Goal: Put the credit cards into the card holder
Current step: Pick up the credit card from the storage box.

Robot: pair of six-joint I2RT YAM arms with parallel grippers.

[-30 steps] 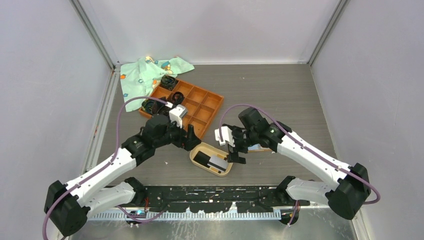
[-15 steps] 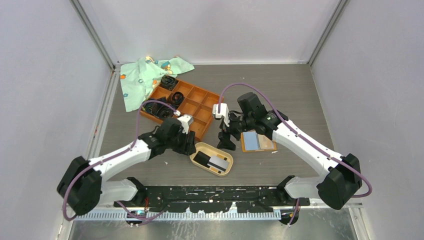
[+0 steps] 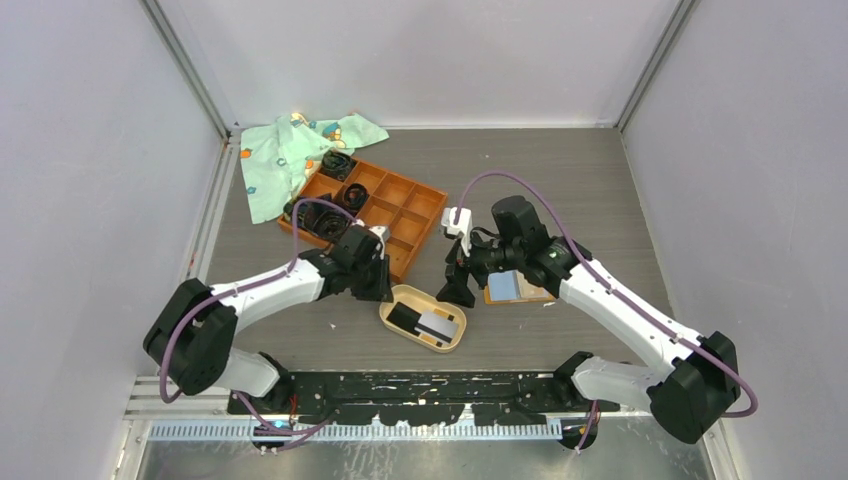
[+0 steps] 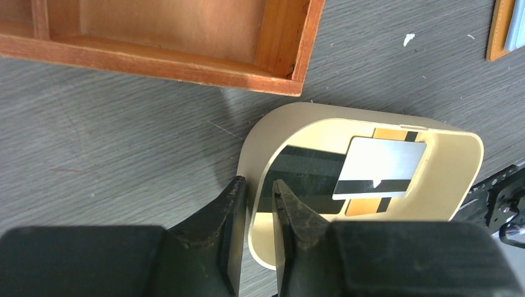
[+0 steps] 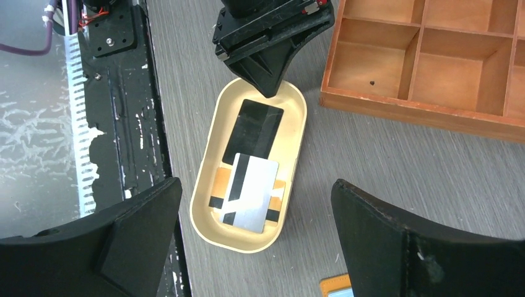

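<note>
1. The card holder (image 4: 455, 179) lies on the near middle of the table, just near of the orange grid tray (image 3: 400, 215). The credit cards (image 5: 251, 195) I can see are inside it: a black card (image 5: 255, 127) at the left end, and a silver card overlapping it toward the right with an orange one under that.
2. My left gripper (image 4: 257, 189) sits astride the holder's left end wall. Its jaws are narrow, and the pads are still closing on the rim.
3. My right gripper (image 3: 457, 290) hangs just right of the holder with its jaws wide and nothing in them. The orange wallet (image 3: 508, 285) lies right beside it. I cannot tell whether a card is left in the wallet.
4. I read this step as bracing the holder. I would pinch lightly and press straight down, since a twist at the rim could tip the shallow tray and spill the stack.
5. I would not let the inner finger slide rightward, as it is already close to the black card's edge.
6. If another card comes, I would bring it in flat from the right, low over the rim.
</note>
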